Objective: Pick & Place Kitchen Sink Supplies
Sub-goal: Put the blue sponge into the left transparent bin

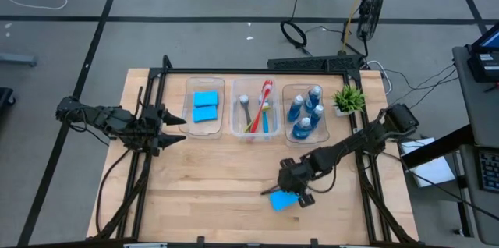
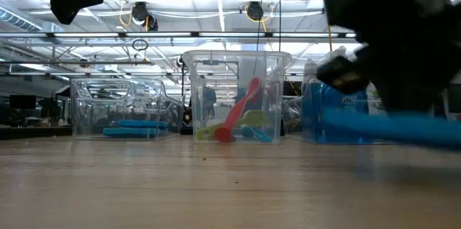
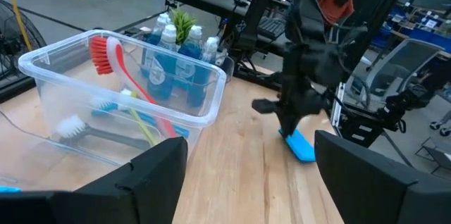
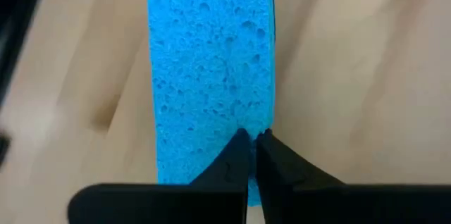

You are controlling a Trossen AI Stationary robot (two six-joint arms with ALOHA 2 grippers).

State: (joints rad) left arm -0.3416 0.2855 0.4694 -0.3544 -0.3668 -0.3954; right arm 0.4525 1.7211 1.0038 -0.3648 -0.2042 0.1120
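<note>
I have the right end effector (image 1: pixel 290 193) shut and empty over the last loose sponge (image 1: pixel 283 200) at the counter's (image 1: pixel 210 193) five o'clock, which still has to go into the sponge bin (image 1: pixel 206 108) at eleven o'clock.

Sink supplies sorted in three bins, one sponge loose on the table

Across the centre of the frame we see three clear bins (image 1: pixel 232 92) in a row: sponges (image 1: pixel 206 107) in the left one, brushes (image 1: pixel 262 109) in the middle, bottles (image 1: pixel 306 112) in the right, with a potted plant (image 1: pixel 348 97) just right of them. At lower centre-right the right gripper (image 1: pixel 297 195) sits on a blue sponge (image 1: pixel 281 200) lying on the wooden table (image 1: pixel 210 193). At left, the left gripper (image 1: pixel 173 129) points toward the sponge bin.
</note>
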